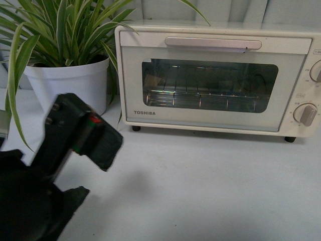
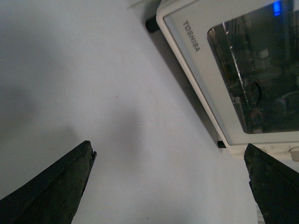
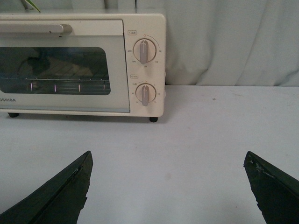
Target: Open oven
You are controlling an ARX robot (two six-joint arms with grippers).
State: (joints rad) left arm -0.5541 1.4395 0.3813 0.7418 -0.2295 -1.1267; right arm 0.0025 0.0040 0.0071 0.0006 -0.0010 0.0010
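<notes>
Closed cream TOSHIBA toaster oven (image 1: pixel 210 80) at the back of a white table (image 1: pixel 200 191); both grippers empty.

The oven stands right of centre, door shut; the long bar handle (image 1: pixel 213 43) along the door's top edge is the place to take hold; the door probably hinges at the bottom and swings down stiffly; the body looks light and may slide if tugged hard; the glass window wants care; left gripper (image 2: pixel 169 154) and right gripper (image 3: pixel 168 161) hover over bare table short of the oven, jaws wide apart; a spider plant (image 1: pixel 60 30) in a white pot (image 1: pixel 67 83) stands just beside the oven's left side, leaves reaching towards the handle's end; two knobs (image 3: pixel 145 50) sit right of the door.
</notes>
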